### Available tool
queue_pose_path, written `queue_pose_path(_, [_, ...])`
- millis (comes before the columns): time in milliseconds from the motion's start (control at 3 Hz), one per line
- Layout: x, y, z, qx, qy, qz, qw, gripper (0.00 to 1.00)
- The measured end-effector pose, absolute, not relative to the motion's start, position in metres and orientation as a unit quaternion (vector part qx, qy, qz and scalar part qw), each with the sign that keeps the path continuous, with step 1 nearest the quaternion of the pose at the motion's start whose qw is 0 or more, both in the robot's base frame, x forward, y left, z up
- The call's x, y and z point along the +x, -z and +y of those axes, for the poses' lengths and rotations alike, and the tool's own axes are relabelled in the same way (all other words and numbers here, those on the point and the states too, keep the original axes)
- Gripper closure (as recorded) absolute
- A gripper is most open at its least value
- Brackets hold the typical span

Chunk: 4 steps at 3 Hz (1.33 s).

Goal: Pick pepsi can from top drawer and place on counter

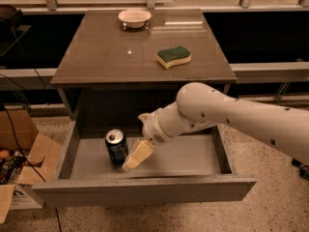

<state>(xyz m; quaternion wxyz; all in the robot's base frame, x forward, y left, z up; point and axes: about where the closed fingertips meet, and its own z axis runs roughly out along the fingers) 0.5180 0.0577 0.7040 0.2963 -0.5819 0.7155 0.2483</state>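
Note:
The pepsi can [116, 146], dark blue with a silver top and pull tab, stands upright in the left half of the open top drawer [145, 187]. My gripper [136, 156] reaches down into the drawer from the right on the white arm. Its pale fingers sit just right of the can, close to or touching its lower side. The counter [111, 57] is the glossy grey-brown cabinet top above the drawer.
A green and yellow sponge [174, 56] lies on the counter's right part. A small white bowl [134, 17] stands at its far edge. A cardboard box [21, 166] sits on the floor left of the drawer. A pale ledge runs behind.

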Motion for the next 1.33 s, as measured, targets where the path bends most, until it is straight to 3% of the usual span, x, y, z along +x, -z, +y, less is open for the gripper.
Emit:
queue_pose_path(1000, [0.529, -0.674, 0.106, -0.566, -0.281, 0.715, 0.3, 0.0])
queue_pose_path(1333, [0.525, -0.672, 0.125, -0.559, -0.308, 0.709, 0.298, 0.19])
